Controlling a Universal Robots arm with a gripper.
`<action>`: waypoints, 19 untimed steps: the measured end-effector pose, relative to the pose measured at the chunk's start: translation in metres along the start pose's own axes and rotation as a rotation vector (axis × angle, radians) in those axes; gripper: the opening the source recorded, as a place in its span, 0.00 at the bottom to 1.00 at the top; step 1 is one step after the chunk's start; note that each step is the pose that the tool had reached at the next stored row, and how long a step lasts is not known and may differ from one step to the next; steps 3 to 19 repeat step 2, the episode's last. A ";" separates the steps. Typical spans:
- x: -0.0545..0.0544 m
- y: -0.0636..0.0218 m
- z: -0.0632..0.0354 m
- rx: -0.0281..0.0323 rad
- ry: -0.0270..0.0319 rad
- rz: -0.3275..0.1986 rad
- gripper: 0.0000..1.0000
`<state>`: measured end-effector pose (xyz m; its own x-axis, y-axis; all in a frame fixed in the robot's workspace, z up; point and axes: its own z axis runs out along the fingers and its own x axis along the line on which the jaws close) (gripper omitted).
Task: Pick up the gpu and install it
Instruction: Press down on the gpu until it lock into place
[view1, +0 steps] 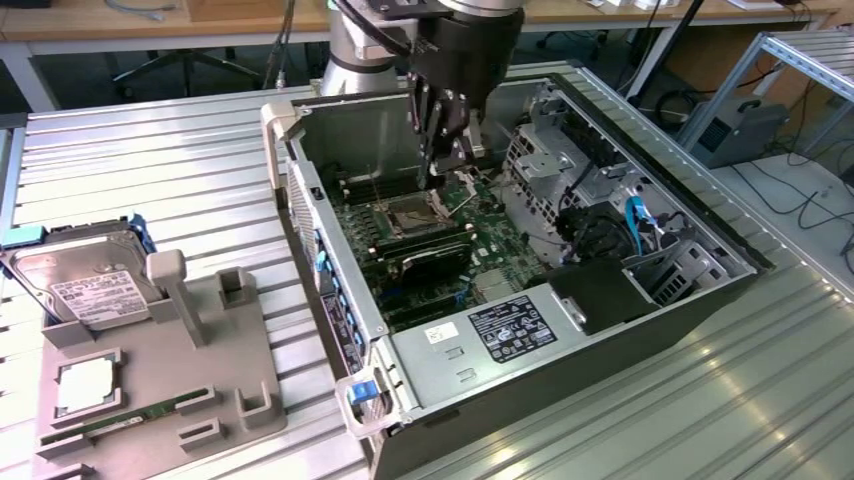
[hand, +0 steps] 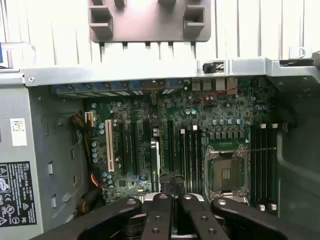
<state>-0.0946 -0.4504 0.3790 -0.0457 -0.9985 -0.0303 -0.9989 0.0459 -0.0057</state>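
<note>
The gpu (view1: 435, 263), a dark flat card, stands on edge in a slot of the green motherboard (view1: 501, 245) inside the open computer case (view1: 561, 390). In the wrist view the gpu (hand: 155, 159) shows as a thin edge among the long black slots. My gripper (view1: 451, 170) hangs above the board near the CPU socket (view1: 407, 212), clear of the card. Its black fingers (hand: 159, 212) are pressed together, and the gripper (hand: 168, 196) is shut with nothing between them.
A grey parts holder (view1: 200, 370) lies at the exterior view's left with a silver hard drive (view1: 83, 280), a CPU (view1: 83, 385) and a green RAM stick (view1: 127, 415). Drive cages and cables (view1: 627, 225) crowd the case's far side. The ribbed metal table (view1: 694, 420) surrounds the case.
</note>
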 end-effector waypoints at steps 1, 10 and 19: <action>0.000 0.0000 0.0000 0.0000 -0.0001 0.000 0.11; 0.000 0.0000 0.0000 0.0000 0.0000 0.000 0.11; 0.000 0.0000 0.0000 0.0000 0.0000 0.000 0.11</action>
